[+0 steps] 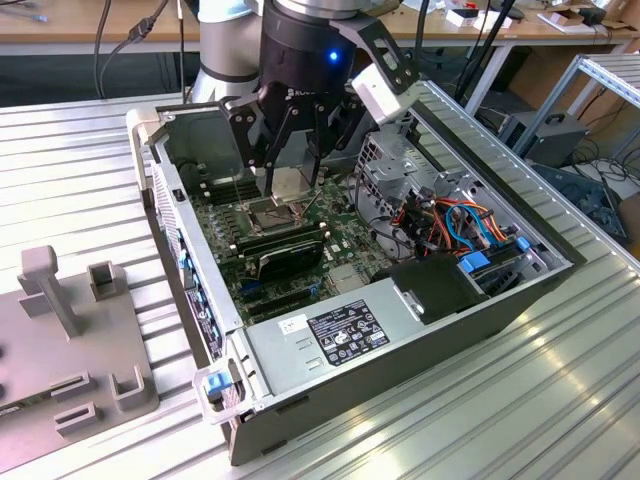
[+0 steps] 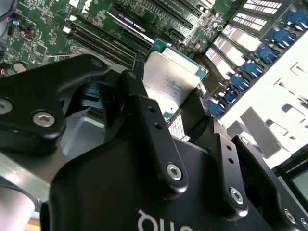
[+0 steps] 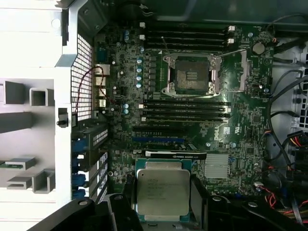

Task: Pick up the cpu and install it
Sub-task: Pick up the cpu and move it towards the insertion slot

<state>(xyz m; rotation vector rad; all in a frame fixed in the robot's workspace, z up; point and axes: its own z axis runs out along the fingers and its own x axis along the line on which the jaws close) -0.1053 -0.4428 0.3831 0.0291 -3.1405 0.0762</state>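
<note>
The cpu (image 1: 289, 186) is a small flat square chip with a dull silver top, and my gripper (image 1: 290, 176) is shut on it by two opposite edges. It hangs inside the open computer case, a little above the green motherboard (image 1: 345, 225). The dark square socket (image 1: 273, 213) with its metal frame lies just below and ahead of the chip, and the frame stands open. In the first wrist view the cpu (image 3: 162, 190) sits between the black fingers (image 3: 198, 195), apart from the socket (image 3: 190, 77). The second wrist view shows the cpu (image 2: 171, 77) tilted above the board.
A black oblong part (image 1: 290, 255) lies on the board near the socket. A silver power supply (image 1: 330, 335) fills the case's near end. A drive cage (image 1: 400, 170) and coloured cables (image 1: 470, 225) crowd the exterior view's right. A grey fixture (image 1: 60, 330) stands outside the case.
</note>
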